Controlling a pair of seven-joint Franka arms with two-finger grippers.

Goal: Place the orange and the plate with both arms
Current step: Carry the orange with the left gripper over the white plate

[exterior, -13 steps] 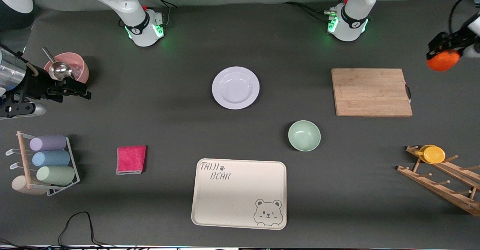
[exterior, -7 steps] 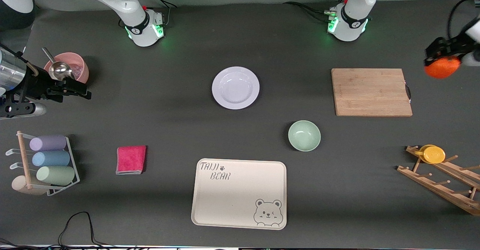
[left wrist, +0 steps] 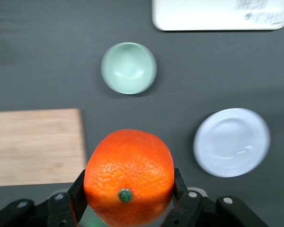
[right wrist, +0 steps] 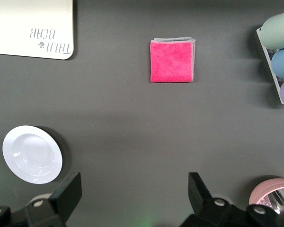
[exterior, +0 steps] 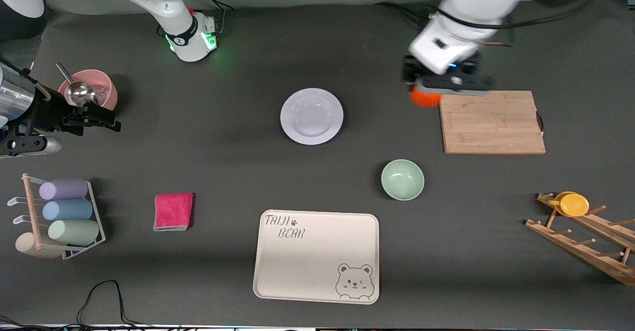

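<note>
My left gripper (exterior: 430, 93) is shut on the orange (exterior: 423, 99) and holds it in the air over the bare table, at the corner of the cutting board that faces the plate. In the left wrist view the orange (left wrist: 128, 176) sits between the two black fingers (left wrist: 75, 196). The lavender-white plate (exterior: 311, 116) lies empty on the table mid-way between the arms; it also shows in the left wrist view (left wrist: 231, 142) and the right wrist view (right wrist: 32, 154). My right gripper (exterior: 99, 117) waits open and empty in the air beside the pink bowl, its fingers (right wrist: 68, 189) wide apart.
A wooden cutting board (exterior: 491, 121) lies toward the left arm's end. A mint-green bowl (exterior: 402, 179) and a cream bear tray (exterior: 316, 255) lie nearer the camera. Also on the table are a pink cloth (exterior: 173, 211), a pink bowl with spoon (exterior: 101, 85), a cup rack (exterior: 62, 217) and a wooden rack with a yellow dish (exterior: 574, 204).
My left arm has swung the orange from the edge of the table at its own end to the cutting board's corner nearest the plate. The right arm has not moved.
</note>
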